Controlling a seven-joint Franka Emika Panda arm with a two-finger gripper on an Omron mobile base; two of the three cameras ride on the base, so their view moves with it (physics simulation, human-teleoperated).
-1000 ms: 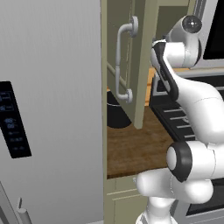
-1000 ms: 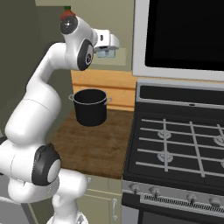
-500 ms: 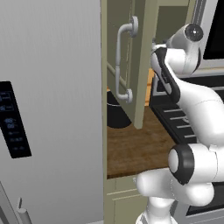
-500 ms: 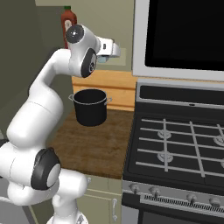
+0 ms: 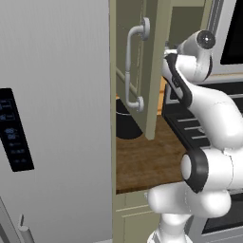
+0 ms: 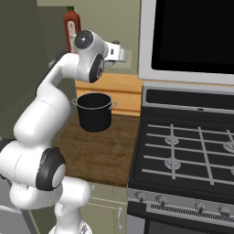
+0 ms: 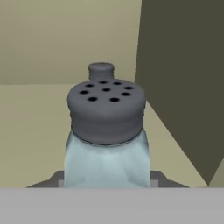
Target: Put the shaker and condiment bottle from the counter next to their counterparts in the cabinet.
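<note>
**Shaker up at cabinet height, clamped in the gripper**

The arm reaches high — its hand is level with the open cabinet (image 5: pixel 156 71), whose door hangs out toward the base with the long curved bar handle (image 5: pixel 133 66) facing the left base camera. In the right base view the gripper (image 6: pixel 119 51) points toward the pale back wall beside the microwave (image 6: pixel 187 39), well above the counter (image 6: pixel 98 151).

The hand camera looks straight along the shaker (image 7: pixel 106 131): pale blue-grey glass body, grey cap with its ring of holes toward the lens. The dark finger tips (image 7: pixel 54 178) flank its base on both sides, so the gripper grips it tight. Just past the cap a second small grey top (image 7: pixel 101 71) peeks out — probably another shaker standing behind, though too little of it shows to be sure. Beyond lie pale olive-beige surfaces and a darker panel on the right.

Down below, a black pot (image 6: pixel 94 112) sits on the dark wood-grain counter near the wall, beside the stove (image 6: pixel 187 151) with its grates. A red bottle with a green cap (image 6: pixel 71 25) stands up high, behind the arm's upper joint. The grey fridge (image 5: pixel 52 118) takes the left side of the left base view.
</note>
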